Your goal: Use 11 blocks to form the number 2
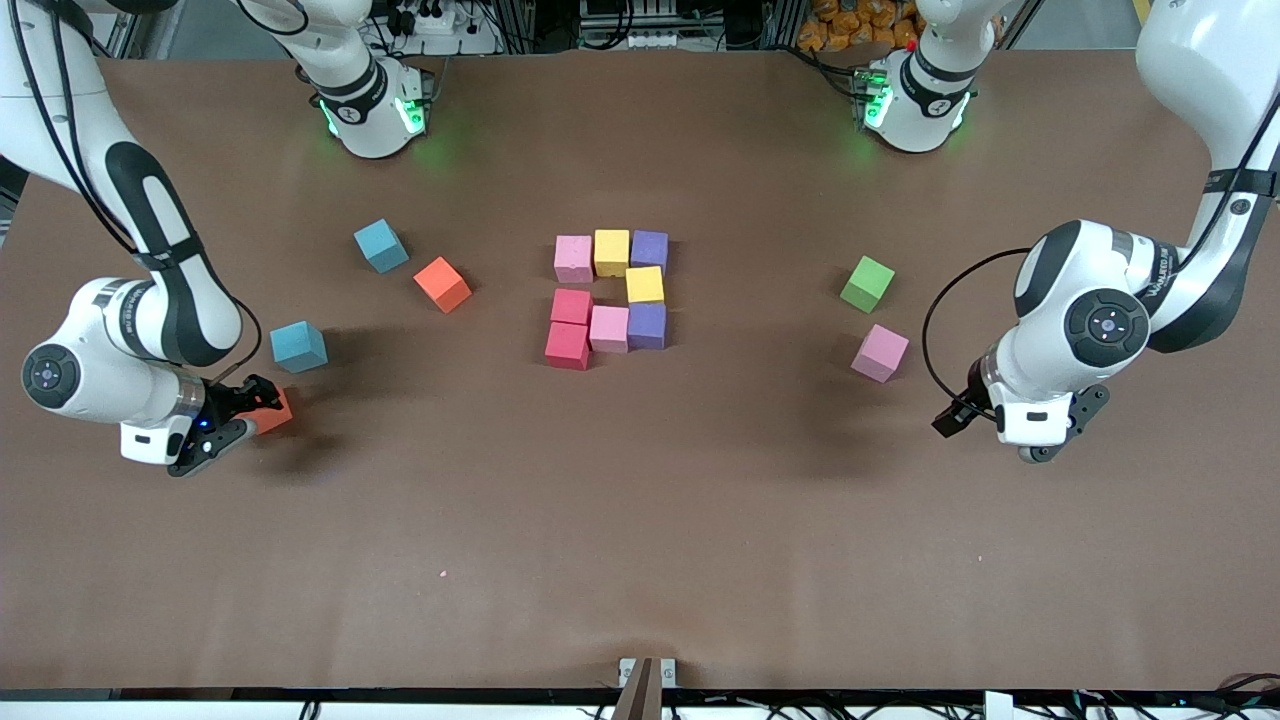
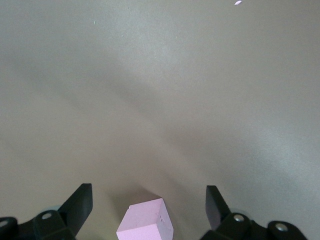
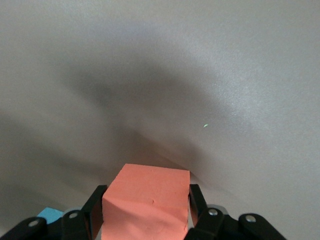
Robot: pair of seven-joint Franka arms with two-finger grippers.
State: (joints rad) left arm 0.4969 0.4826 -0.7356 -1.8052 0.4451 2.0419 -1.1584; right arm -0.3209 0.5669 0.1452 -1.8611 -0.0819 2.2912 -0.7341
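While eight blocks (image 1: 609, 297) sit clustered mid-worktop (image 1: 640, 520) in the front view, the right hand (image 1: 243, 415) is in plain view. Its wrist view shows fingers (image 3: 95, 210) parted around an orange-red block (image 3: 147, 202). The left hand (image 2: 149, 210) gapes above a pink block (image 2: 146, 222).

My right claw (image 1: 250, 415) sits low on the table (image 1: 640, 520), partly open around a red-orange block (image 1: 274, 412). A light-blue cube (image 1: 298, 346) is just beside it. My left claw (image 1: 1040, 440) waits near a pink block (image 1: 880, 353).
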